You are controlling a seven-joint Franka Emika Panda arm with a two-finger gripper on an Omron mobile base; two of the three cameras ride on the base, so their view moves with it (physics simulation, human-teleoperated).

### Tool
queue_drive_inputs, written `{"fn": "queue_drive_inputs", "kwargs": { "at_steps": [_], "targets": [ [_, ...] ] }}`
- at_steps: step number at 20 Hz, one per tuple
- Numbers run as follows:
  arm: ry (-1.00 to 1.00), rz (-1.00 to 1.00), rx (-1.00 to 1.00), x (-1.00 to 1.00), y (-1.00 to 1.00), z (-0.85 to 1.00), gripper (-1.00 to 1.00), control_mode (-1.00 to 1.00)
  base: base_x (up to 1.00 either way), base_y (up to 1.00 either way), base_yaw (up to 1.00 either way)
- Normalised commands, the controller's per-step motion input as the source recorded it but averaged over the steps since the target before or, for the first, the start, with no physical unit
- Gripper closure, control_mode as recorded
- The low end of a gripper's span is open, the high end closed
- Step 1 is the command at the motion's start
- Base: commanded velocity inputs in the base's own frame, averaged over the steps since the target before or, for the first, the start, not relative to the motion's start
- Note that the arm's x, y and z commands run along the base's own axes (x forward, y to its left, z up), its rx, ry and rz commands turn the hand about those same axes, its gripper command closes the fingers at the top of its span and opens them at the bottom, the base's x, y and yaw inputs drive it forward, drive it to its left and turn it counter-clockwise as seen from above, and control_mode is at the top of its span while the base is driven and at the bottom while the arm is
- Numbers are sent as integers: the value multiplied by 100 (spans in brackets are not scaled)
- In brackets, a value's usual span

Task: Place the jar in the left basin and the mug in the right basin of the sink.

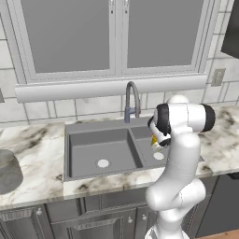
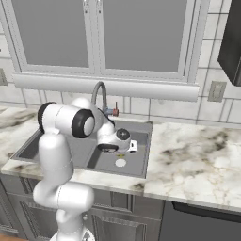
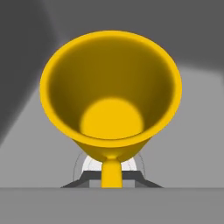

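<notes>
Directly ahead of the gripper (image 3: 111,183), one mug (image 3: 111,96) sits clamped by its handle between the fingers, mouth facing the camera. Below it lies the right basin (image 1: 158,150). One jar (image 1: 9,171) stands far left on the counter (image 1: 39,154). Arm bends forward over the sink (image 1: 100,150), hand lowered.

Jar (image 1: 9,172) on counter (image 1: 42,149) left of sink (image 1: 100,151); mug (image 1: 153,139) over right basin (image 1: 156,154).

Marbled countertop (image 1: 37,149) before me, dark double-basin sink (image 1: 74,127) set into it, translucent grey jar (image 1: 9,172) standing at its left end
</notes>
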Motion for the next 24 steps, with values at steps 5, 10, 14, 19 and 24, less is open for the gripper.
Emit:
{"fn": "queue_drive_inputs", "kwargs": {
  "at_steps": [5,10,14,19,24],
  "targets": [
    [0,0,-3,13,1,-30,100,-100,0,0,0],
    [0,0,-1,15,0,-28,100,-100,0,0,0],
    [0,0,0,18,0,-26,100,-100,0,0,0],
    [0,0,0,21,0,-25,100,-100,0,0,0],
    [0,0,-1,15,3,-8,-100,-100,0,0,0]
  ]
}}
